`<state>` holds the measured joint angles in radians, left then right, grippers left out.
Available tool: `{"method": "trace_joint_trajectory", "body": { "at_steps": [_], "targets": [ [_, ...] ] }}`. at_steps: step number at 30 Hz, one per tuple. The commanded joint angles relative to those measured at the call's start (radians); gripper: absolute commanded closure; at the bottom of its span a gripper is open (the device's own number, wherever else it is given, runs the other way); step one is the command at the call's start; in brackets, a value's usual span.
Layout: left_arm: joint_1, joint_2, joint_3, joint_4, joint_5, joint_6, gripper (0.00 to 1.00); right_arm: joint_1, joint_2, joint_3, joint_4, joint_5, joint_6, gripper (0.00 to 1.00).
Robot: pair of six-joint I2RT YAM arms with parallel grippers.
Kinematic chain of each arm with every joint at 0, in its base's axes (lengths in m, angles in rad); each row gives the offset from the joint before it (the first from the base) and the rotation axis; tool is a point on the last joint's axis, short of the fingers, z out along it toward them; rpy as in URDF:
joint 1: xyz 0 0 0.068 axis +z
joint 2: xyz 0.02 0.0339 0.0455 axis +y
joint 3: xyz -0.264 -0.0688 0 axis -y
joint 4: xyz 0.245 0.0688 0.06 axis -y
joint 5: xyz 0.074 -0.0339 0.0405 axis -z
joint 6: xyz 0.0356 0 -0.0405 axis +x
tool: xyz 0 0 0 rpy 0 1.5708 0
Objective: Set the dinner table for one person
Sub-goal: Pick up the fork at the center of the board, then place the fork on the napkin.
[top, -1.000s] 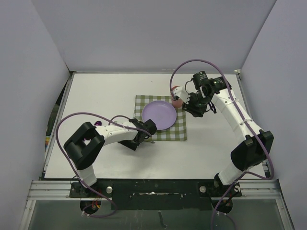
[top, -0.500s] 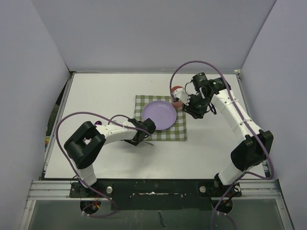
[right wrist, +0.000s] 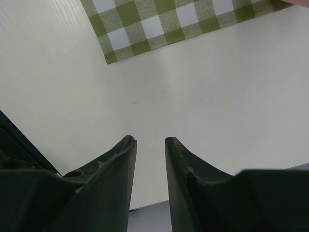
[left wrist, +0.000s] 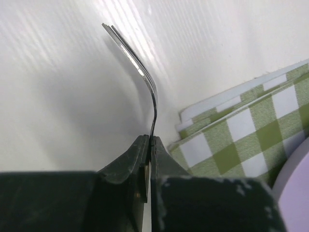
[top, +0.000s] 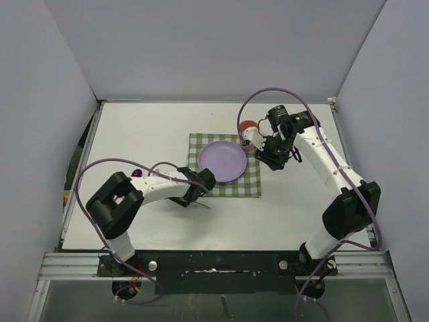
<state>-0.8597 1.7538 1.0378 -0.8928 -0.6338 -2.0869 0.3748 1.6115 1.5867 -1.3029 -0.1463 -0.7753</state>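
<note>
My left gripper point(top: 199, 187) point(left wrist: 150, 138) is shut on the thin handle of a metal fork point(left wrist: 145, 77) point(top: 202, 203), held just above the dinner table point(top: 144, 134) at the near left corner of the green-and-white checked cloth point(top: 247, 182) point(left wrist: 241, 128). The tines point away from the cloth. A lavender plate point(top: 222, 161) lies on the cloth. My right gripper point(top: 259, 143) point(right wrist: 150, 141) is open with nothing between its fingers, over bare table by the cloth's far right corner. A red cup point(top: 248, 126) stands just behind it.
A small purple object point(top: 137, 173) lies on the table beside my left arm. The cloth's corner point(right wrist: 145, 29) shows at the top of the right wrist view. Grey walls enclose the table on three sides.
My left gripper has closed on the fork and shifted slightly toward the near edge with it. The right gripper has drawn back a little, and more of the red cup shows.
</note>
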Motion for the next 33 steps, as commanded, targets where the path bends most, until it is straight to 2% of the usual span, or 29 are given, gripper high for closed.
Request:
{"method": "trace_joint_trajectory", "body": {
  "at_steps": [1, 7, 11, 14, 15, 16, 17, 19, 20, 22, 29, 33],
  "targets": [
    [-0.028, -0.125, 0.033, -0.273, -0.114, -0.517, 1.0, 0.009, -0.056, -0.003, 0.019, -0.005, 0.017, 0.68],
    [-0.033, -0.173, 0.108, -0.528, -0.204, -0.371, 1.0, 0.007, -0.083, -0.037, 0.04, -0.01, 0.041, 0.68],
    [-0.001, -0.155, 0.158, -0.536, -0.291, -0.135, 1.0, 0.006, -0.103, -0.062, 0.064, -0.015, 0.054, 0.68],
    [0.03, -0.121, 0.21, -0.373, -0.364, 0.248, 1.0, 0.007, -0.117, -0.073, 0.079, -0.02, 0.068, 0.68],
    [0.034, -0.107, 0.223, -0.291, -0.381, 0.449, 1.0, 0.006, -0.121, -0.075, 0.081, -0.019, 0.072, 0.68],
    [0.04, -0.099, 0.235, -0.206, -0.385, 0.559, 1.0, 0.006, -0.123, -0.078, 0.085, -0.015, 0.073, 0.68],
    [0.047, -0.094, 0.239, -0.11, -0.378, 0.771, 1.0, 0.004, -0.126, -0.081, 0.09, -0.012, 0.077, 0.68],
    [0.071, -0.098, 0.223, 0.15, -0.294, 1.106, 1.0, 0.0, -0.133, -0.089, 0.103, -0.008, 0.083, 0.68],
    [0.089, -0.101, 0.2, 0.281, -0.196, 1.264, 1.0, -0.003, -0.137, -0.092, 0.107, -0.005, 0.084, 0.68],
    [0.122, -0.088, 0.209, 0.385, -0.091, 1.399, 1.0, -0.007, -0.143, -0.095, 0.114, -0.007, 0.088, 0.68],
    [0.182, 0.029, 0.354, 0.334, 0.166, 1.681, 1.0, -0.035, -0.144, -0.103, 0.134, -0.019, 0.098, 0.68],
    [0.209, 0.104, 0.429, 0.234, 0.203, 1.758, 1.0, -0.04, -0.134, -0.1, 0.146, -0.03, 0.1, 0.68]
  ]
}}
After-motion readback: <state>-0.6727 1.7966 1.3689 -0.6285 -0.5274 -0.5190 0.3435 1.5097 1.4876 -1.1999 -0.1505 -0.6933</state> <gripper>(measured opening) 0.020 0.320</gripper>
